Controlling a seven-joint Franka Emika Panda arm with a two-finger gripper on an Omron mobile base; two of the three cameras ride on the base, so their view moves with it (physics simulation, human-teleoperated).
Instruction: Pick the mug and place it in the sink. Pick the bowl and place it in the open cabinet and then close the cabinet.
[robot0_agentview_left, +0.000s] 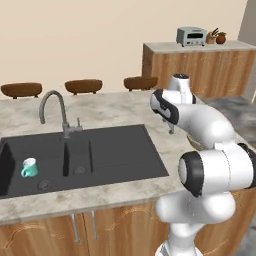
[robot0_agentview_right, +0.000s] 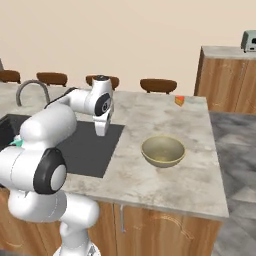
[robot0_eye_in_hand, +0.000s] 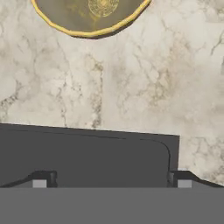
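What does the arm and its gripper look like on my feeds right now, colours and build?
The arm is made of glossy white rounded segments with dark, nearly black rings at the joints. The gripper hangs from a white blocky hand; the hand view shows its two small dark fingertips. No cables show.

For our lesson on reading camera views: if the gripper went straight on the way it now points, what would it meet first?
The gripper, jaws open, points down at the right edge of the dark grey rectangular sink. It would probably meet that edge or the marble counter beside it; depth is unclear.
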